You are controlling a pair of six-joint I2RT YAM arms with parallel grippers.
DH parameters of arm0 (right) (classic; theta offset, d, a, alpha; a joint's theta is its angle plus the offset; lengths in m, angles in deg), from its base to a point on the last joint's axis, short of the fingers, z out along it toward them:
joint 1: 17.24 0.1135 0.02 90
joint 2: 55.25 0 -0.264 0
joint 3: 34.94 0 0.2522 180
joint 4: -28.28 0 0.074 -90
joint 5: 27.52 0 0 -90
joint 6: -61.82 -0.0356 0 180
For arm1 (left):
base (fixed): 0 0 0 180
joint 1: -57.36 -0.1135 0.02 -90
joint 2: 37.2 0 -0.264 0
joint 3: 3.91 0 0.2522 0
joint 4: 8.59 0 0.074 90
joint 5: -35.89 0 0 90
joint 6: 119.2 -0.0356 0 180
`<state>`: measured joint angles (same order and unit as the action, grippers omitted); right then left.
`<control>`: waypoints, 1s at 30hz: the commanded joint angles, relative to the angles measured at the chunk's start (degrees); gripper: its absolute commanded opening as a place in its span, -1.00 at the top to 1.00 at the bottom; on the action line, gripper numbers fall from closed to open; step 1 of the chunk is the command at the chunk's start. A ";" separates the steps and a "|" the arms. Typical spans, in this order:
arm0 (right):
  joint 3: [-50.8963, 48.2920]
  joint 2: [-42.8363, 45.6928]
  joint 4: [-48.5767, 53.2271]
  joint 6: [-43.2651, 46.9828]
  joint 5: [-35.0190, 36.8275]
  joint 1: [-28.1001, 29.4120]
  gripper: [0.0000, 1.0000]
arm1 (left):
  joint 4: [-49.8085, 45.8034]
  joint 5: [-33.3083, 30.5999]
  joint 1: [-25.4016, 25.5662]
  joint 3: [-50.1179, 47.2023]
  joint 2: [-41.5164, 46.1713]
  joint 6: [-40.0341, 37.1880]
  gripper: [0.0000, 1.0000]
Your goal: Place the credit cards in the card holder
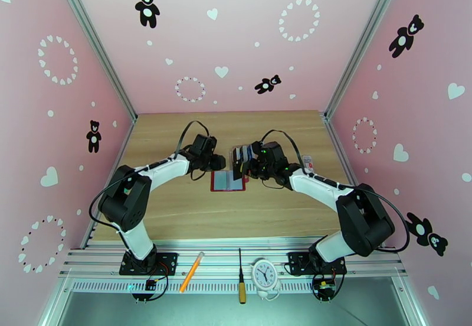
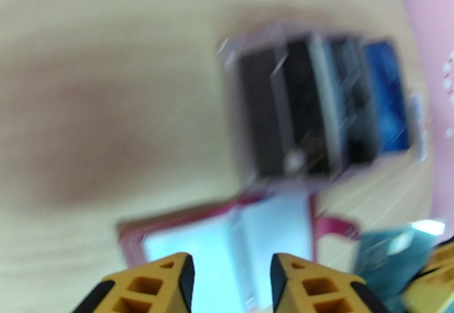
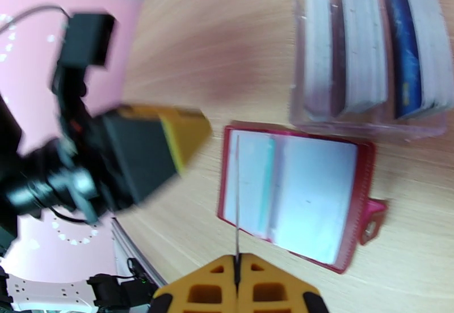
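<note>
The surface (image 1: 177,215) is a light wood-grain board; the card holder (image 3: 306,195) lies on it opened flat, pockets up, directly ahead of the right gripper (image 3: 237,263) and just ahead of the left gripper (image 2: 230,274); the clear slotted stand (image 3: 363,118) rests on the surface just beyond the card holder, farther from both grippers; a small pale item (image 1: 307,160), too small to identify, lies right of the right gripper.

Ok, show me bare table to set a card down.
Free: the wide strip of table between the card holder and the near edge, and the far strip behind the clear stand. Crowded: the middle, where the left gripper and the right gripper, holding a credit card, sit at the card holder's far edge.
</note>
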<state>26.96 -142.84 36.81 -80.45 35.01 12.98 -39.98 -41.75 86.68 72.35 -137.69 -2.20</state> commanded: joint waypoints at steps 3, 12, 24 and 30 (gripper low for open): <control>-2.39 -3.56 -9.42 -3.35 -2.60 0.68 1.00 | -3.49 -4.00 1.43 -3.45 3.69 -1.60 0.14; -4.05 -9.50 -16.21 -6.06 -4.16 0.81 1.00 | -5.12 -5.50 1.98 -5.35 4.60 -1.85 0.15; -4.61 -13.16 -18.87 -6.78 -4.52 0.81 1.00 | -3.67 -4.63 2.05 -5.70 2.25 -1.37 0.16; -4.80 -14.47 -20.03 -6.99 -4.53 0.88 1.00 | -3.01 -4.29 2.04 -6.60 1.49 -1.16 0.19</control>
<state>22.81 -155.80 19.10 -86.73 31.08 13.55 -44.00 -46.02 88.32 66.56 -134.78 -3.27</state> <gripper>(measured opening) 0.032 0.407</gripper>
